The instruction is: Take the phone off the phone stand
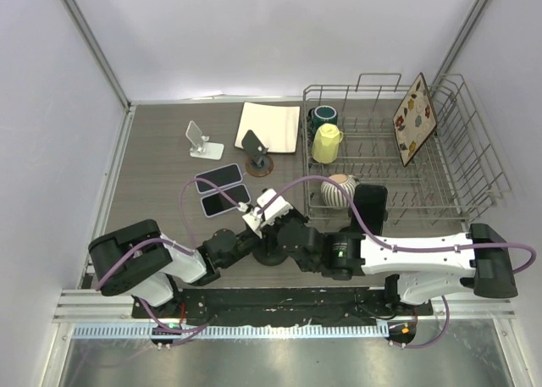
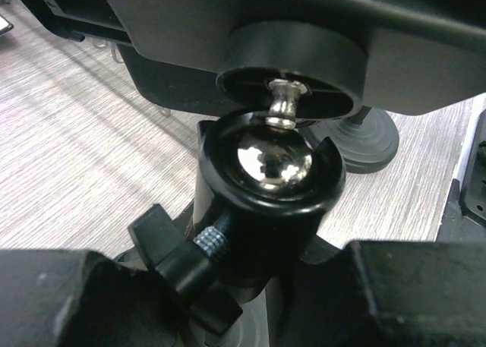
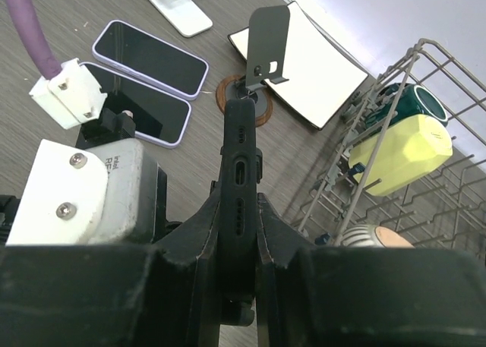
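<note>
Setting: pale booth walls round a dark wood-grain table (image 1: 161, 150); I read it from overhead and from both wrists.
Far-left stock: white stand (image 1: 201, 141), nothing on it; two lilac-cased handsets (image 1: 218, 177) lying flat side by side, a little nearer.
Far-centre stock: white pad (image 1: 271, 126); black stand on a brown coaster (image 1: 257, 152), nothing on it.
Right stock: wire dish rack (image 1: 474, 175) holding a green mug (image 1: 323, 116), yellow mug (image 1: 326, 143), patterned plate (image 1: 415, 118) and striped bowl (image 1: 339, 190).
Task item: phone (image 3: 240, 172), black-cased, seen edge-on from the right wrist, at near centre where the two arms meet.
Mount: phone stand (image 2: 266, 195), black, with a chrome ball (image 2: 273, 157) in its socket, a side knob (image 2: 178, 267), and a round disc (image 2: 292, 66) above against a flat dark back.
Right fingers (image 3: 199, 237): clamped on the phone, one on each face, port end toward the camera.
Left fingers (image 2: 410, 286): set narrowly either side of the stand's stem, below the ball; I cannot tell whether they press on it.
Step in hand: by my judgement, phone secured but not yet off the mount; brace on the stand unconfirmed.
Next move calls for: a firm hold on the stem, then drawing the phone straight away from the disc, gently, so the base neither tips nor drags.
</note>
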